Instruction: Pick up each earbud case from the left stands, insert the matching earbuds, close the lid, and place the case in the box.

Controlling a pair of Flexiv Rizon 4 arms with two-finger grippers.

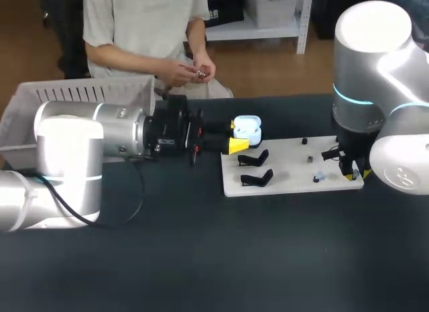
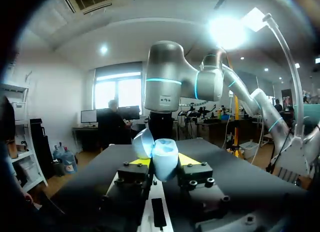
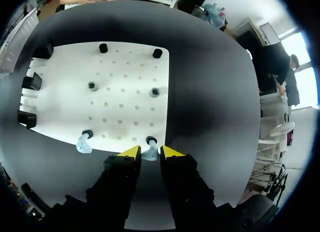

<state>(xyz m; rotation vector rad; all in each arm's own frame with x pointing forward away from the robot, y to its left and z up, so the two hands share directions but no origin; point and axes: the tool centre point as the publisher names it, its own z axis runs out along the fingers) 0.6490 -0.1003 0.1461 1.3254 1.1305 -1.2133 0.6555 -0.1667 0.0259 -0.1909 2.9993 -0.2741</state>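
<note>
head cam: fixed, high behind the robot, tilted down on the table (image 1: 201, 258); far enough back to take in the left arm (image 1: 87, 141) and right arm (image 1: 375, 64).
left wrist cam: low, near level, facing across the table; earbud case (image 2: 159, 157) very close, right arm beyond.
right wrist cam: straight down, close over the white board (image 3: 120, 92).
head view shares the board, case and right arm.
</note>
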